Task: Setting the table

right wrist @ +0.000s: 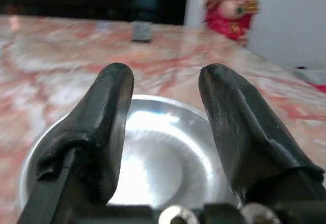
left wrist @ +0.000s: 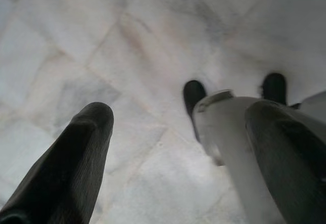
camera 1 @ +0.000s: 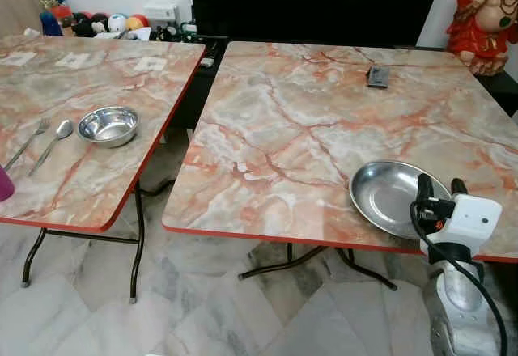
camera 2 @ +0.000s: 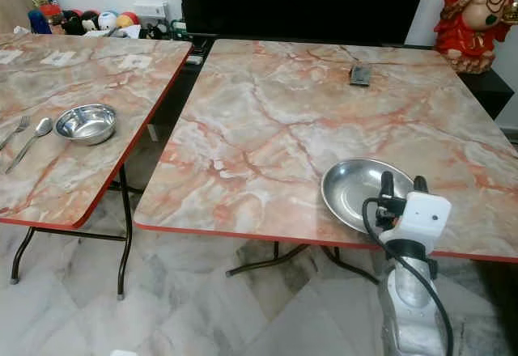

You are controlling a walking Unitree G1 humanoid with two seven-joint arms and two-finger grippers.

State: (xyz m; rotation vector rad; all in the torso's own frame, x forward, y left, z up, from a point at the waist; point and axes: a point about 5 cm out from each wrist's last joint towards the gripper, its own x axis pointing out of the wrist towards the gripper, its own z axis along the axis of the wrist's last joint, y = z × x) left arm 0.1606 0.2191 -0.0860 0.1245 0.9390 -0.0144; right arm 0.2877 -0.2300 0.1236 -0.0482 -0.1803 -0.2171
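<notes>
A shallow steel plate lies on the right marble-patterned table, close to its front edge. My right gripper hovers just over the plate's near rim, open, with nothing between its fingers; the plate shows through the gap. On the left table a steel bowl stands beside a spoon and a fork. My left gripper hangs open over the floor.
A small dark object lies at the far side of the right table. A red statue stands at the back right and a dark screen behind. A narrow gap separates the tables. A purple cup sits at the left edge.
</notes>
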